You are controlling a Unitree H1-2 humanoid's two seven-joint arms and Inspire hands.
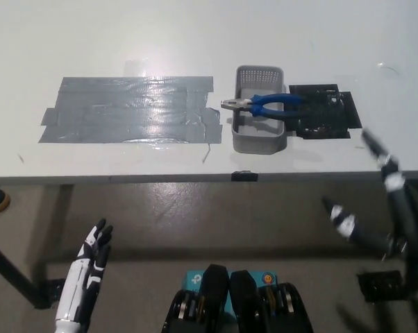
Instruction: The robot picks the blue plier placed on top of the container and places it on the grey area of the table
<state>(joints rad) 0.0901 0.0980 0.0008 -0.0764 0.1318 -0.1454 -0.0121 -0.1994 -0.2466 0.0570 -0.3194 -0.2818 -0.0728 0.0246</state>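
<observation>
Blue plier (264, 105) lies across the grey container (260, 111) (on the bench), well beyond the empty, spread-fingered right robot hand (375, 201).

A white table (195, 35) catches glare above a dull brownish floor (195, 222).
</observation>
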